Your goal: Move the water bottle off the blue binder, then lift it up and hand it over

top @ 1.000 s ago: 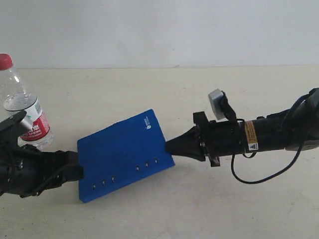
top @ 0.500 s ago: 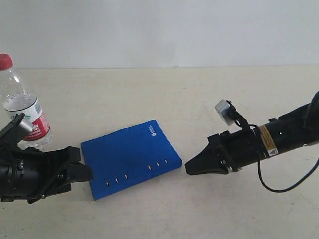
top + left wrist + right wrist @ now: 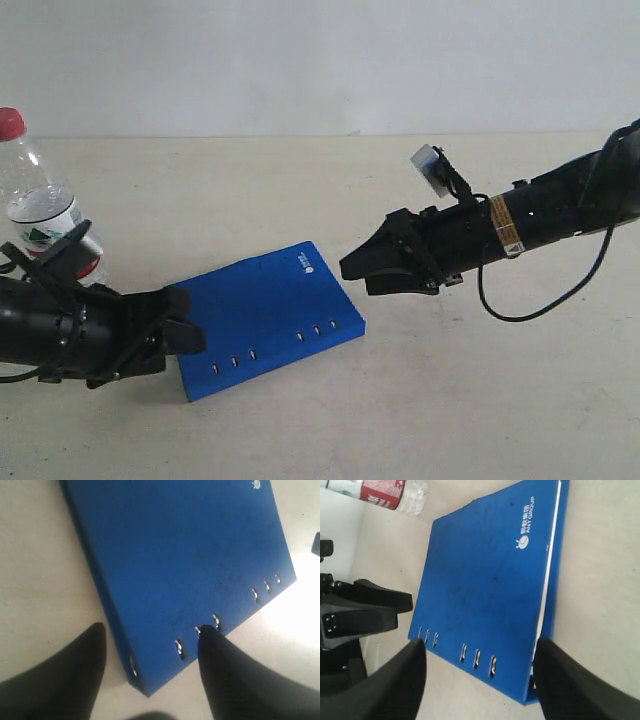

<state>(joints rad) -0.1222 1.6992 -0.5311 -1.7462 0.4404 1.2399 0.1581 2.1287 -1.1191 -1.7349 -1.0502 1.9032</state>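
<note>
Binder (image 3: 265, 315), judged stiff, thin and probably light, best pinched at an edge: one corner lies between the wide-open, empty left fingers (image 3: 220, 670); right fingers (image 3: 395, 680) likewise spread and empty.

A plain white wall (image 3: 320, 60) fills the back of the exterior view, evenly lit. It meets a cream, matte tabletop (image 3: 300, 430) along 1 straight horizontal line. In the left wrist view, part of that tabletop is washed out to white by a bright glare (image 3: 300, 620).
</note>
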